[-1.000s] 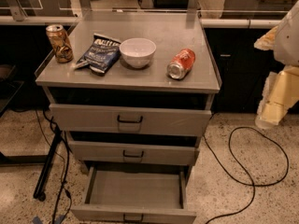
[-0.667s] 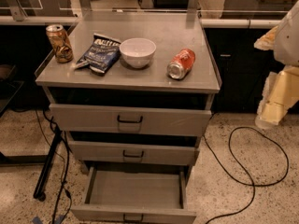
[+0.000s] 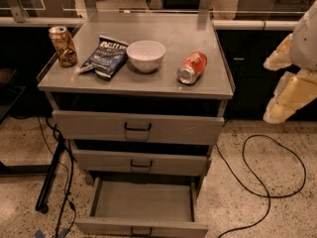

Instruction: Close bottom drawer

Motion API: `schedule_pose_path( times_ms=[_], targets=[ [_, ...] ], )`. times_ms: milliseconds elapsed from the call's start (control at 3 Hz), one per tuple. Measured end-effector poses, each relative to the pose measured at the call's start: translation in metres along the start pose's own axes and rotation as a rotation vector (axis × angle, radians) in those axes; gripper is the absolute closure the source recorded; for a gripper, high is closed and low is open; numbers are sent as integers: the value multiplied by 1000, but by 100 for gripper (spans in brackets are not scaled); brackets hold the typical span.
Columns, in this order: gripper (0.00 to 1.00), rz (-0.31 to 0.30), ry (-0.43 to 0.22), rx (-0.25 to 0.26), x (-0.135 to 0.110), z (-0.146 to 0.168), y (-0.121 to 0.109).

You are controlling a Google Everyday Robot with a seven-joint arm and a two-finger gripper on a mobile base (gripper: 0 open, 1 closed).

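The gripper [image 3: 290, 83] hangs right of the cabinet [image 3: 173, 38], touching nothing; how it is set, I cannot tell. The bottom drawer [image 3: 143, 202] stands pulled out.

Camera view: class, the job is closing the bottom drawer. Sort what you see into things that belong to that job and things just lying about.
Belongs to the job:
pulled-out lowest grey metal drawer
cream end effector, at the right edge, right of the cabinet

Lying about:
upright gold can
blue crisp packet
white bowl
red can on its side
black floor cable
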State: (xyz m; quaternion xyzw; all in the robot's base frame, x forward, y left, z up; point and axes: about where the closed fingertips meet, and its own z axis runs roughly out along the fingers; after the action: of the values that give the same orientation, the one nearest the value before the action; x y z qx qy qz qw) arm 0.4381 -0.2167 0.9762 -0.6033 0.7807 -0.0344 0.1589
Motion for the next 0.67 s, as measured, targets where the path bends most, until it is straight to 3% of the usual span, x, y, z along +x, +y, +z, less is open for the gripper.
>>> schedule_pose_path(
  times_ms=[667],
  targets=[
    [79,0,0,0,0,0,0]
  ],
)
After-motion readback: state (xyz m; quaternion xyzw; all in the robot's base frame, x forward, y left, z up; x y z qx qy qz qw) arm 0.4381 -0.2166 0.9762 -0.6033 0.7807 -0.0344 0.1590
